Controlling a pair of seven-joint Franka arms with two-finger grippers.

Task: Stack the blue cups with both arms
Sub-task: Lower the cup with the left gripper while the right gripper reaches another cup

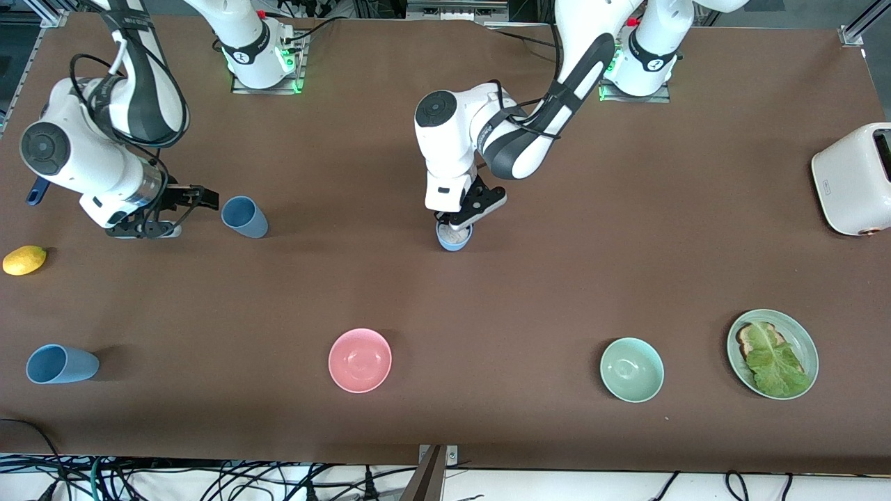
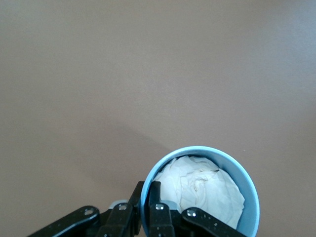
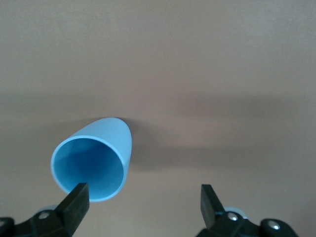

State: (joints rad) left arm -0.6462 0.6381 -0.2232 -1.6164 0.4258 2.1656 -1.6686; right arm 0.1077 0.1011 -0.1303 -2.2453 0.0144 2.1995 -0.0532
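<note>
A sky-blue cup [image 1: 454, 239] stands upright mid-table with crumpled white paper inside it. My left gripper [image 1: 463, 221] is shut on its rim. In the left wrist view one finger [image 2: 157, 197] is inside the cup [image 2: 247, 190] and the other is outside. A slate-blue cup [image 1: 245, 218] stands upright toward the right arm's end. That gripper is open, raised and empty beside it. In the right wrist view the cup [image 3: 98, 158] sits ahead of one fingertip [image 3: 78, 193], off the centre of the gripper [image 3: 143, 192].
Another blue cup [image 1: 62, 364] stands upright near the front corner at the right arm's end, and a lemon [image 1: 24, 259] lies beside the right arm. A pink bowl [image 1: 360, 360], a green bowl [image 1: 631, 369] and a plate of toast and lettuce [image 1: 738, 327] line the front. A white toaster [image 1: 853, 177] stands at the left arm's end.
</note>
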